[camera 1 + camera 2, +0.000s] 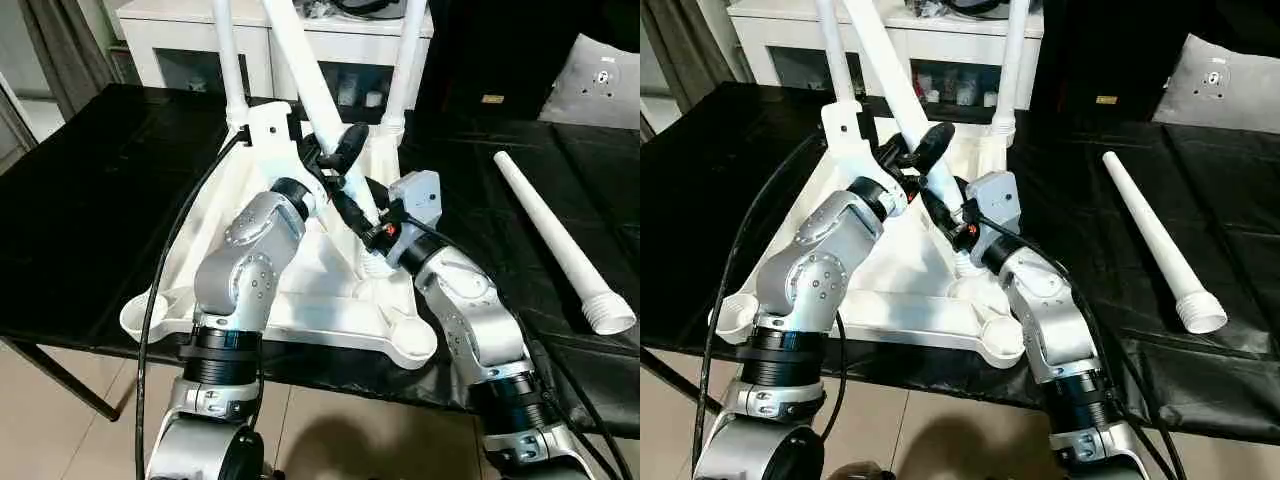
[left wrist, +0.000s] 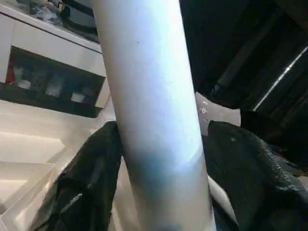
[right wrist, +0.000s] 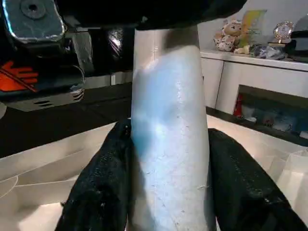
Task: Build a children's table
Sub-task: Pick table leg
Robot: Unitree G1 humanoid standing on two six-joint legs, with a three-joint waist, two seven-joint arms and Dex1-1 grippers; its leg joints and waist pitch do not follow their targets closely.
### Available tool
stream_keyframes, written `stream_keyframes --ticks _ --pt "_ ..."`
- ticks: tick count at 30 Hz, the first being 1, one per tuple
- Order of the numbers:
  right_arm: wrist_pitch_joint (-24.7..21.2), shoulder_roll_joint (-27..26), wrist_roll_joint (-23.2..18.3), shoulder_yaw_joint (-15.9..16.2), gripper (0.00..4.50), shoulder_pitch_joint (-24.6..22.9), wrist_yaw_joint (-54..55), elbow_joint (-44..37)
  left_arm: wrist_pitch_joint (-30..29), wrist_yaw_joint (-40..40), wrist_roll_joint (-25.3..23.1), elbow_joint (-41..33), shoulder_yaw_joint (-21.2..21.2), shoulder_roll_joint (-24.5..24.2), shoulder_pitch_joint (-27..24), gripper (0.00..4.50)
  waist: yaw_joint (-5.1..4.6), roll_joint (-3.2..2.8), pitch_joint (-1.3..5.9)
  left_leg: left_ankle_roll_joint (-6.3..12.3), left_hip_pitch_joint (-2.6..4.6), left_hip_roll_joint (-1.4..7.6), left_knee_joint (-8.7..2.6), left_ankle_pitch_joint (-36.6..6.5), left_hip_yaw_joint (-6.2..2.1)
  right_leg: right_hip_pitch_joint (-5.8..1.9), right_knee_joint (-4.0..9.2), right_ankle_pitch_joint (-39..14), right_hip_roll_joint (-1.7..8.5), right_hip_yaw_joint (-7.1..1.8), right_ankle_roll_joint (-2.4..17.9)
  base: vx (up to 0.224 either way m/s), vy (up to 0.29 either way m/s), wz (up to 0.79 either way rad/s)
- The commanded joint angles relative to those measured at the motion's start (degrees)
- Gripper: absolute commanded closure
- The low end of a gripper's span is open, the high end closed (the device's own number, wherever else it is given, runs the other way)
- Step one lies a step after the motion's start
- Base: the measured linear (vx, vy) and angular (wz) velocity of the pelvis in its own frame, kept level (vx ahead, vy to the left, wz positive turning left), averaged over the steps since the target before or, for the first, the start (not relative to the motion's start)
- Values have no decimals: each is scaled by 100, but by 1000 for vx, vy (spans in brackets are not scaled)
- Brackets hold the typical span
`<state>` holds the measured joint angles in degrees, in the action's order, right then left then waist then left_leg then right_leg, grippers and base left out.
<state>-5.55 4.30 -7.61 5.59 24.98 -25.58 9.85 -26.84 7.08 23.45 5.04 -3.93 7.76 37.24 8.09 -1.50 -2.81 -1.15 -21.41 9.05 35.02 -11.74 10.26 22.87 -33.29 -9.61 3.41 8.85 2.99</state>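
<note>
Black sheeting covers a large work table (image 1: pixel 90 200), and behind it stands a white cabinet with glass doors (image 1: pixel 190 55). On the table lies the white plastic rectangular tabletop (image 1: pixel 320 295), upside down, its ribbed underside and round corner sockets facing up. Two long white tapered tube legs stand upright in the far corner sockets, one on the far left (image 1: pixel 228 60) and one on the far right (image 1: pixel 405 60). A third white leg (image 1: pixel 305 75) leans at an angle over the middle of the tabletop, its lower end low over the ribs. Both grippers are clamped on this slanted leg: the left gripper (image 1: pixel 335 160) has its black fingers (image 2: pixel 86 178) pressed against either side higher up, and the right gripper (image 1: pixel 358 215) squeezes it lower down with its own fingers (image 3: pixel 101 178). A fourth white leg (image 1: pixel 555 240) lies flat on the black cover, well apart to the right of the tabletop, wide end nearest the robot.
</note>
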Motion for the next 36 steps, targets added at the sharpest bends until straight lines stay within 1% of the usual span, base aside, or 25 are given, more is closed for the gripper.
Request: stream_keyframes --ticks 1,2,4,6,8,9,10,19,20,21,25,26,28,31,32,33,34,35,36 --pt "107 -2 4 17 267 127 -24 27 6 10 30 63 60 156 29 176 -17 67 437 550 54 521 -345 -252 -232 -381 362 -1063 701 -488 421 0 0 0" --pt "112 -3 7 18 267 126 -24 27 -5 20 43 67 65 155 27 176 -17 65 440 541 54 523 -344 -252 -235 -384 364 -1073 706 -490 417 0 0 0" --pt "122 1 16 21 267 123 -20 23 -25 32 65 76 68 156 24 210 -18 64 438 543 55 527 -345 -248 -237 -378 361 -1052 701 -489 420 0 0 0" --pt "123 3 18 23 267 122 -20 22 -37 40 74 77 71 157 22 212 -18 64 441 547 58 526 -345 -247 -235 -378 358 -1036 700 -489 418 0 0 0" --pt "127 8 26 28 267 122 -20 22 -84 59 95 66 85 160 9 238 -19 70 442 544 51 522 -343 -236 -234 -383 349 -1001 700 -491 446 0 0 0" --pt "128 10 28 30 267 123 -21 23 -94 63 98 63 90 161 5 238 -17 70 443 548 49 521 -341 -224 -234 -386 347 -989 702 -490 446 0 0 0" --pt "132 13 33 33 268 125 -22 25 -109 70 107 60 92 163 1 247 -18 66 439 561 48 521 -342 -225 -233 -382 351 -1002 701 -490 446 0 0 0" --pt "191 51 131 89 268 147 -8 94 -127 80 196 84 82 165 -1 260 -16 63 441 555 48 519 -339 -230 -232 -384 358 -1037 700 -487 421 0 0 0" --pt "202 54 144 96 268 150 -5 103 -125 79 203 86 79 163 0 261 -18 65 442 549 51 516 -337 -246 -230 -382 361 -1048 698 -486 421 0 0 0" --pt "217 57 161 99 268 156 5 120 -118 77 211 92 74 161 2 261 -20 82 441 551 55 519 -341 -247 -229 -382 363 -1061 698 -486 418 0 0 0" --pt "198 60 164 93 268 172 -9 145 -96 56 235 94 50 155 11 262 -20 74 443 563 58 520 -338 -224 -231 -379 358 -1067 697 -488 416 0 0 0" --pt "238 124 313 128 268 222 56 201 -45 21 250 121 -22 127 32 263 -21 74 442 559 53 521 -336 -210 -232 -379 354 -1049 696 -487 418 0 0 0" --pt "292 131 282 120 268 239 0 242 -30 13 261 146 -61 108 44 263 -22 73 441 552 59 521 -339 -219 -231 -377 357 -1063 694 -485 424 0 0 0" --pt "245 198 249 102 268 240 -79 287 -7 7 299 214 -162 34 77 264 -21 76 438 552 50 506 -335 -248 -224 -384 364 -1112 695 -488 401 0 0 0" --pt "213 213 223 96 233 236 -108 294 -1 3 303 224 -177 23 83 264 -20 77 444 562 55 512 -335 -224 -229 -382 357 -1081 692 -485 399 0 0 0" --pt "186 215 196 65 212 249 -95 321 4 -3 305 236 -188 19 97 264 -23 58 443 565 53 514 -333 -220 -231 -380 357 -1067 692 -486 405 0 0 0" --pt "154 212 145 41 198 261 -124 343 10 -11 304 243 -196 17 108 264 -29 67 445 575 55 519 -332 -224 -231 -377 357 -1040 689 -486 411 0 0 0" --pt "154 212 145 41 195 261 -124 343 10 -11 304 243 -196 17 108 264 -25 65 447 587 55 520 -331 -230 -232 -380 356 -1035 694 -483 427 0 0 0" --pt "39 200 28 -19 189 277 -167 348 19 -18 307 255 -210 7 117 264 -27 67 444 595 54 516 -330 -234 -228 -379 358 -1038 690 -486 427 0 0 0"
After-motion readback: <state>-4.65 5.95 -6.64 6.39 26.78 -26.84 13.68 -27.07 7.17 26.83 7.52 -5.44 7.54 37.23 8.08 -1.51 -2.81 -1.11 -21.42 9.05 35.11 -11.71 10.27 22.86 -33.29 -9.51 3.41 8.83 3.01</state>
